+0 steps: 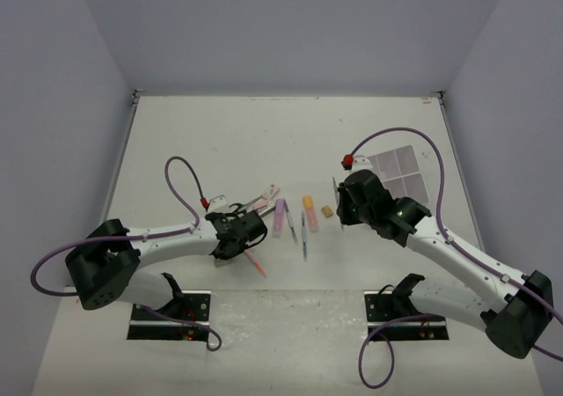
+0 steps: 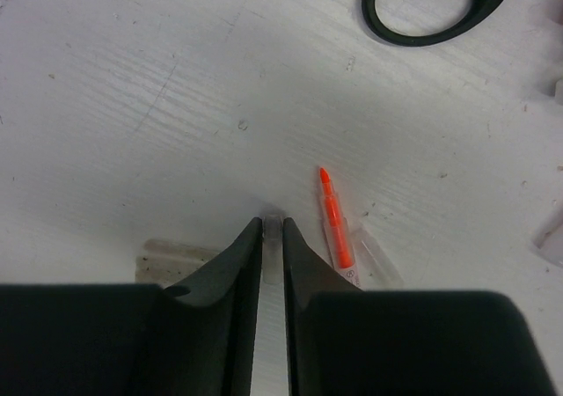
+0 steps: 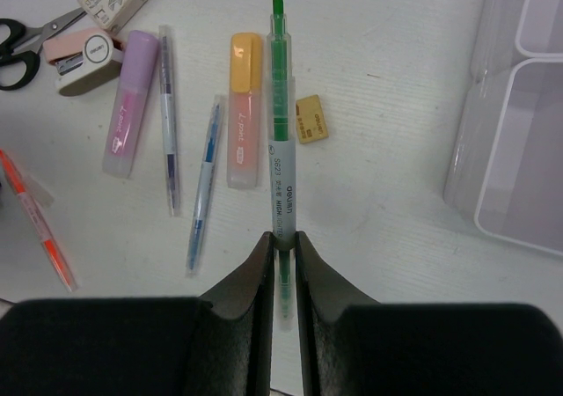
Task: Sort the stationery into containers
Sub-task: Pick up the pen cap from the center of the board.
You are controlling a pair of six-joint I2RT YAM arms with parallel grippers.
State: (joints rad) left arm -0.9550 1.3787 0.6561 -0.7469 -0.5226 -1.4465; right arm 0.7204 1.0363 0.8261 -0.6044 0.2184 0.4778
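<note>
Holding a green highlighter [image 3: 280, 123] clamped in my right gripper [image 3: 281, 238], near the white tray [image 3: 482, 79], whose visible compartments hold nothing. Purple marker [image 3: 130, 106], orange marker [image 3: 244, 106], scissors [image 3: 26, 35] and tan eraser [image 3: 310, 119] wait on the table [image 3: 396, 194]. My left gripper [image 2: 273, 231] is pinched nearly closed beside an orange pen [image 2: 334, 224]; gripping what, I cannot tell.

The green pen [image 3: 280, 123] carries the clearest print: black lettering runs along its clear barrel, with the brand "deli" and the number "S623" legible, while the smaller words beside them are too fine to read. Just left of the green pen, the orange marker [image 3: 244, 106] shows "point" in pale script. Farther left, the purple marker [image 3: 130, 101] bears pink writing, and the tan eraser [image 3: 310, 119] just right of the pen has dark print — neither can be made out.
</note>
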